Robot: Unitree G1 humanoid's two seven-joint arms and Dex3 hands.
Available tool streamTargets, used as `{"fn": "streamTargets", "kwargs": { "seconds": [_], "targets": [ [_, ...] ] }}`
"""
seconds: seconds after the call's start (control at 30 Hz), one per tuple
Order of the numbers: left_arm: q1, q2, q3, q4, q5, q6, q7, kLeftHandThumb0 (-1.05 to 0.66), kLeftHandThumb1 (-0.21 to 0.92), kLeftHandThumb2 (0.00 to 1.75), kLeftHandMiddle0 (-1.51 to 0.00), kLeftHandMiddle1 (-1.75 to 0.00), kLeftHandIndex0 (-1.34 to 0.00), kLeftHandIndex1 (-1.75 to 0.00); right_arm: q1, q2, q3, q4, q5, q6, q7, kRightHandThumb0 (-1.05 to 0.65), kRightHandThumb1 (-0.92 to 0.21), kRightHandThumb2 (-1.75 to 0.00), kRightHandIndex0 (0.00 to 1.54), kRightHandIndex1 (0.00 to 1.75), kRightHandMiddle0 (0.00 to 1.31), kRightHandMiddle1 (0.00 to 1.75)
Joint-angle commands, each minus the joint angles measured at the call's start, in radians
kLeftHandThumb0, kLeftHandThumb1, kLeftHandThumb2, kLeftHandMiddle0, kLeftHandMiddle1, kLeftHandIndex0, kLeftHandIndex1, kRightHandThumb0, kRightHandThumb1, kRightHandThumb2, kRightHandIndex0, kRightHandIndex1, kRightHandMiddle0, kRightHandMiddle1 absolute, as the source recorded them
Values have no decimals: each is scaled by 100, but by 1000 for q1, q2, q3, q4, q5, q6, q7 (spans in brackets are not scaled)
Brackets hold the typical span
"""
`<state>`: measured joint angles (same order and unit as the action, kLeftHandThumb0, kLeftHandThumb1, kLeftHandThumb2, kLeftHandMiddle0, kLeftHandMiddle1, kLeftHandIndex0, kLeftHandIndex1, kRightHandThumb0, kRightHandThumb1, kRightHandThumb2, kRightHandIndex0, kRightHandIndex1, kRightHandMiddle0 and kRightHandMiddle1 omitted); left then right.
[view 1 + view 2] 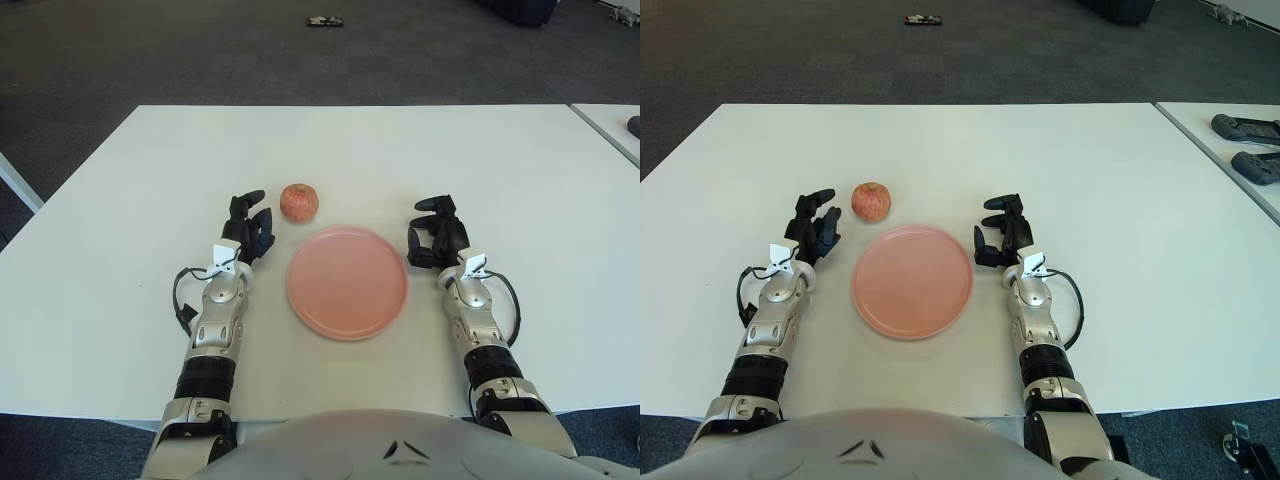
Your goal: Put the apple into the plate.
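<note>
A reddish apple [299, 201] sits on the white table just beyond the far left rim of a round pink plate [347, 282]. The plate is empty. My left hand [249, 226] hovers above the table left of the plate and a little to the left of the apple, fingers relaxed and holding nothing. My right hand [436, 232] rests on the table right of the plate, fingers relaxed and empty. Both also show in the right eye view: the apple [870, 200] and the plate [912, 281].
The white table [400, 150] stretches wide around the plate. A second table at the right holds two dark controllers [1250, 128]. A small dark object [325, 20] lies on the carpet far behind.
</note>
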<state>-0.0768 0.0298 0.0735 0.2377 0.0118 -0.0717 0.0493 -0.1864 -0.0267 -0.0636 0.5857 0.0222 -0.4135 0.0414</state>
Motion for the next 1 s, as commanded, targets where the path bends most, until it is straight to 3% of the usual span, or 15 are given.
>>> {"fn": "streamTargets", "kwargs": {
  "seconds": [0.0,0.97],
  "targets": [
    [-8,6,3,-2,6,-4,8,-69,92,63,-39,-27,-5,-106,21,4,2,15,3,31,3,-5,-32,-129,128,175,103,175],
    [-7,3,1,-9,7,5,12,-69,92,64,-40,-26,-4,-106,17,5,-1,19,-1,38,-15,-3,-30,-130,130,175,103,175]
  ]
}}
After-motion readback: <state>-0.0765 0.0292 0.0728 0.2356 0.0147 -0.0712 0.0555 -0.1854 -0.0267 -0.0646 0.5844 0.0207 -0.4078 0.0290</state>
